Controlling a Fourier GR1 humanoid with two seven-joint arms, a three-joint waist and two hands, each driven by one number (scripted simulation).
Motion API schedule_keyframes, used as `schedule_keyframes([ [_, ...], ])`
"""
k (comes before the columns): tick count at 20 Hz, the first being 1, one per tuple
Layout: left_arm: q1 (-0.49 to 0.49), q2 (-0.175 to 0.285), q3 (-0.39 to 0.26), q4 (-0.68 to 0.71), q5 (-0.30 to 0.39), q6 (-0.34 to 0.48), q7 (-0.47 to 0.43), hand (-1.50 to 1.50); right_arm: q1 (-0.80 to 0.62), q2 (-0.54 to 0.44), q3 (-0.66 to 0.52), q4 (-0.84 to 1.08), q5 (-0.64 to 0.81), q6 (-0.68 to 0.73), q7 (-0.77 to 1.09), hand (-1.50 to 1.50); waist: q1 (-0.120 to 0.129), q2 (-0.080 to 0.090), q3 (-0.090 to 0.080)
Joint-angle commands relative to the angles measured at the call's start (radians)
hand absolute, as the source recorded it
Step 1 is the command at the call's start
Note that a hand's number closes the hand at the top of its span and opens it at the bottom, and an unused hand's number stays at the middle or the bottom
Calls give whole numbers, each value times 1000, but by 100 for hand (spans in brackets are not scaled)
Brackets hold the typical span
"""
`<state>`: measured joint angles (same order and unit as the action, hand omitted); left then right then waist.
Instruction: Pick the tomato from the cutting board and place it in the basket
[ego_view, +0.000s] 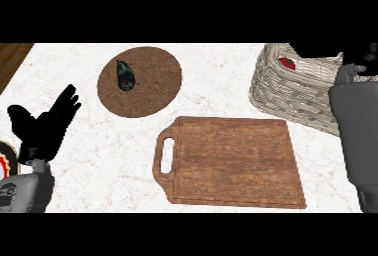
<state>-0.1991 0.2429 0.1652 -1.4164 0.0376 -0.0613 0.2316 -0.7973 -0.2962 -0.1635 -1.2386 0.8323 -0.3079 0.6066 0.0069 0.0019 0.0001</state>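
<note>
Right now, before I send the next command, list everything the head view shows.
counter: one, white marbled, under everything
cutting board: one, brown wood, handle slot at its left, centre, nothing on it
round mat: one, brown, up and left of the board
dark vegetable: one, dark green, on the mat, kind unclear
basket: one, pale wicker, upper right
tomato: one, red, partly visible inside the basket
wooden strip: one, brown, top left corner
left hand: one, black, open, resting at the left edge
right hand: one, black, over the basket, partly hidden
forearms: two, grey, left and right
</note>
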Motion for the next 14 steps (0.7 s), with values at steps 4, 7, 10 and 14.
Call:
schedule_keyframes([
  [4, -5, 12, 7, -71, 17, -9, 73, 0, -37, -10, -49, 57, -111, -27, -147, -150, 1, -2, 0],
  [7, 4, -32, -17, 5, -26, 21, -9, 0, -18, -21, -118, 12, -143, -82, -112, -150, -8, -2, 0],
  [10, -18, 44, 50, 31, 31, -37, 13, 0, 5, -59, -223, -41, -217, -129, -108, -150, -17, -4, 0],
  [14, 47, 18, 31, 7, 17, -34, -27, 0, 51, -110, -362, -88, -362, -131, -128, -150, -17, -7, 1],
])
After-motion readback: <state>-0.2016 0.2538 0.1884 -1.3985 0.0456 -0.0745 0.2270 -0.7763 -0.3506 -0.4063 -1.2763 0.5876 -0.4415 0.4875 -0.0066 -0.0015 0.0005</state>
